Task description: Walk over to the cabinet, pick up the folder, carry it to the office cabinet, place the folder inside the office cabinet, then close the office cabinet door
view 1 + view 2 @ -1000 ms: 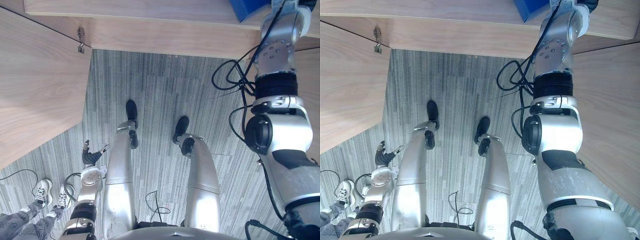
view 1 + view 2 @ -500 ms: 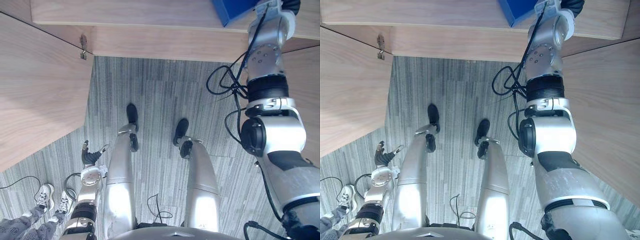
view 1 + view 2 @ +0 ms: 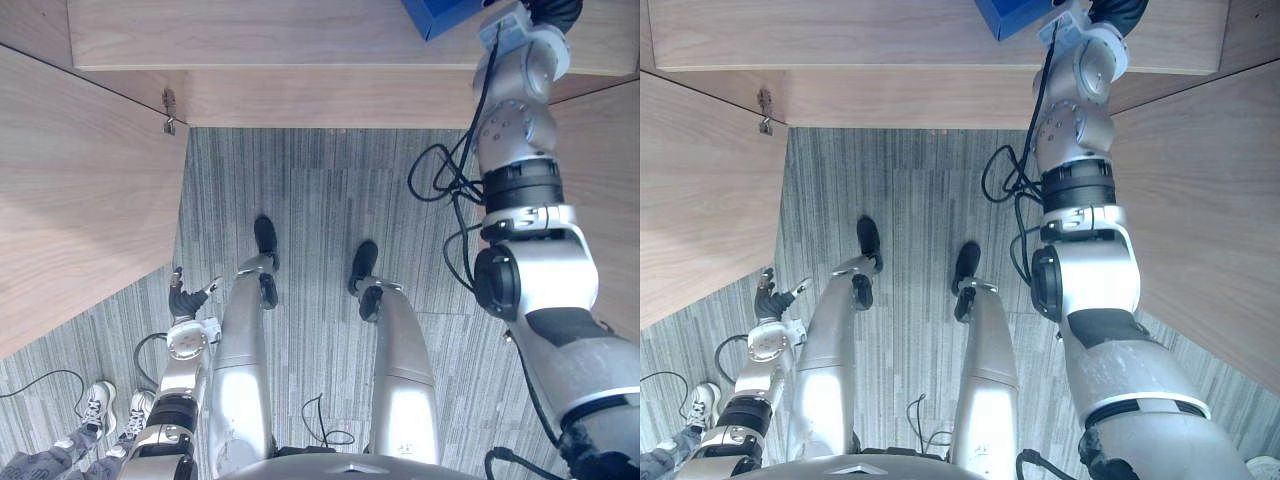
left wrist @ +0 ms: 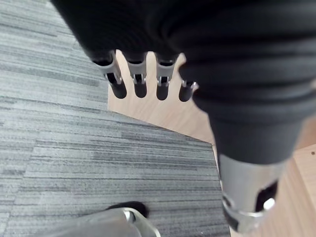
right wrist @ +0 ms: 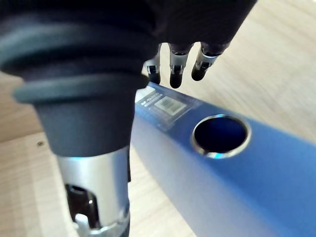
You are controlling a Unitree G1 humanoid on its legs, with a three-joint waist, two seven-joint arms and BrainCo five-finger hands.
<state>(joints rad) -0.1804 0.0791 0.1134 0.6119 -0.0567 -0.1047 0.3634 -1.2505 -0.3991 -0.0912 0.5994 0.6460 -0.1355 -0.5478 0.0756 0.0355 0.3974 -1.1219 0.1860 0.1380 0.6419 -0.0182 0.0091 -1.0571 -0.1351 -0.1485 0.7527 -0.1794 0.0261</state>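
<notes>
The blue folder (image 5: 237, 177) rests on the wooden shelf (image 3: 250, 30) of the office cabinet; its corner (image 3: 432, 14) pokes in at the top of the head views. A round metal-rimmed hole and a small label show on its spine. My right hand (image 5: 173, 69) is raised to it, fingers over the folder's far edge and thumb (image 5: 94, 197) by its near end, not yet holding it. Its dark cover (image 3: 1118, 12) sits right beside the folder (image 3: 1005, 14). My left hand (image 3: 180, 300) hangs low by my side with relaxed fingers (image 4: 138, 84), holding nothing.
The cabinet's left door (image 3: 70, 190) stands open, a metal hinge (image 3: 168, 108) at its inner corner. Another wood door panel (image 3: 1210, 200) stands open on the right. Grey striped carpet (image 3: 310, 210) lies between them. A person's white shoes (image 3: 100, 400) stand at the lower left.
My right arm has swung left along the shelf, and the blue folder shows further left in the view. The left hand has risen a little. The view has shifted slightly.
</notes>
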